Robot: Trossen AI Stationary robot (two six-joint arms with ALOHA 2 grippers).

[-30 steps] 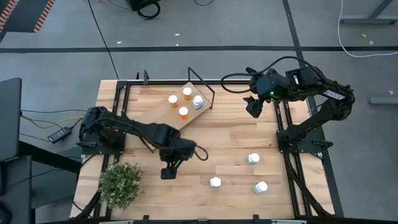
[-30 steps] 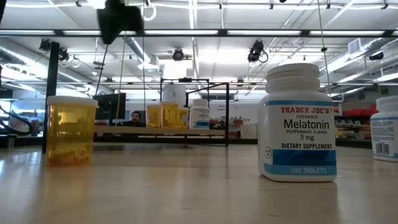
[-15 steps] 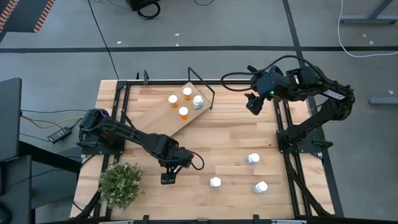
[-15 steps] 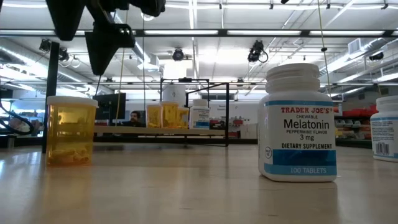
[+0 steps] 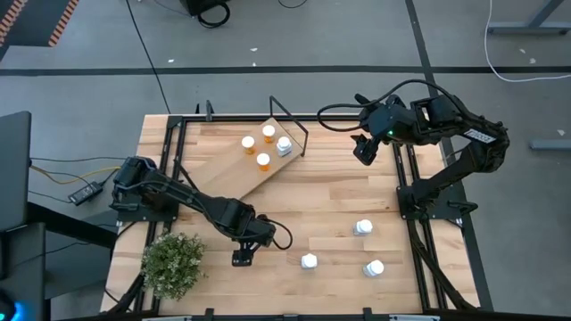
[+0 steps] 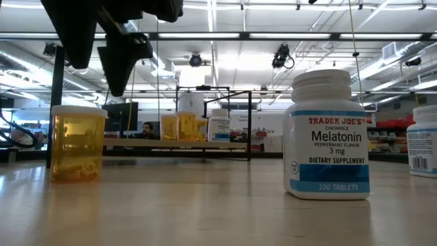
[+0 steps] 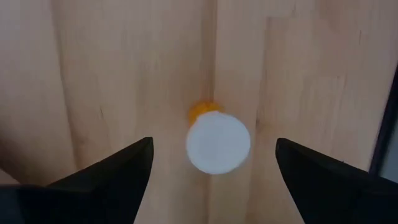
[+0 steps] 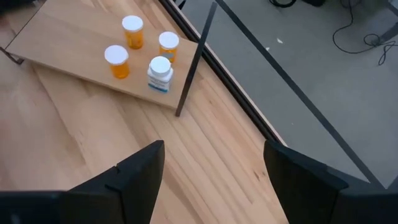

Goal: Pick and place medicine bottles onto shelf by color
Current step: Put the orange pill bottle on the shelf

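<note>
An orange medicine bottle [image 6: 78,143] with a white cap [image 7: 218,142] stands upright on the table near its front edge. My left gripper [image 6: 95,61] hangs just above it, open and pointing down, with one finger [image 7: 115,174] on each side of the cap and touching nothing. In the high view this gripper [image 5: 241,257] hides the bottle. The shelf [image 5: 234,166] at the far middle carries three orange bottles [image 5: 263,161] and one white bottle [image 5: 284,145]. My right gripper [image 5: 364,150] waits open, high over the table's far right.
Three white bottles stand on the table's near right: one [image 5: 309,261] close to my left gripper, two [image 5: 362,228] [image 5: 373,267] farther right. A potted plant [image 5: 174,263] sits at the near left corner, just left of my left gripper.
My left gripper has come down over the orange bottle, tipping more steeply downward. Its fingers now hang close above the bottle. They have stayed open.
</note>
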